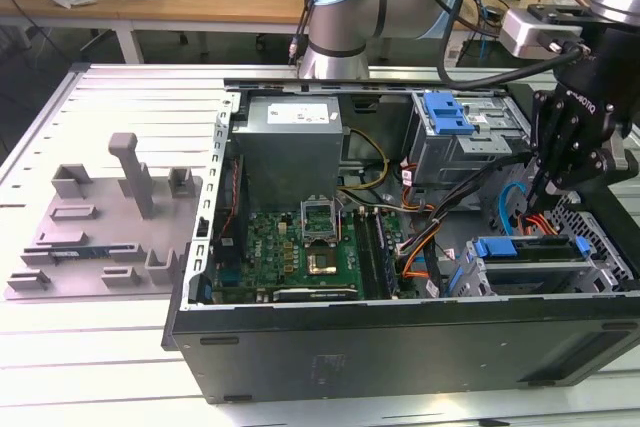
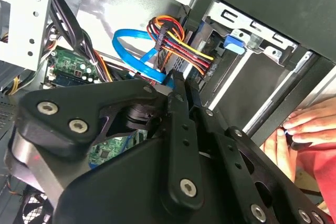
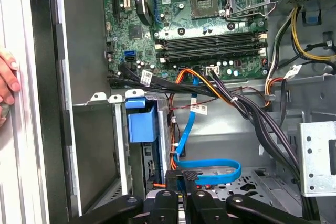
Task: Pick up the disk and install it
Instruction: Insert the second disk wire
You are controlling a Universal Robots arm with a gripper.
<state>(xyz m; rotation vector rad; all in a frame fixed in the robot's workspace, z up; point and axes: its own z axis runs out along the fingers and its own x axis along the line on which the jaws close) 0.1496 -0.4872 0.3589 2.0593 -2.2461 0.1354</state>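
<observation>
Disk with blue carrier seated in the lower drive cage, just below the tool closed on cables.

A black-walled open computer case with a grey metal interior is seen on a pale grey slatted table. A green circuit board dotted with silver and black parts is shown inside, crossed by black cable bundles, a flat bright-blue ribbon cable and orange, red and yellow wires. A blue plastic carrier frame is set in a silver drive cage. The matte black gripper is marked by silver screws. A light grey moulded tray is seen at the exterior view's left.
</observation>
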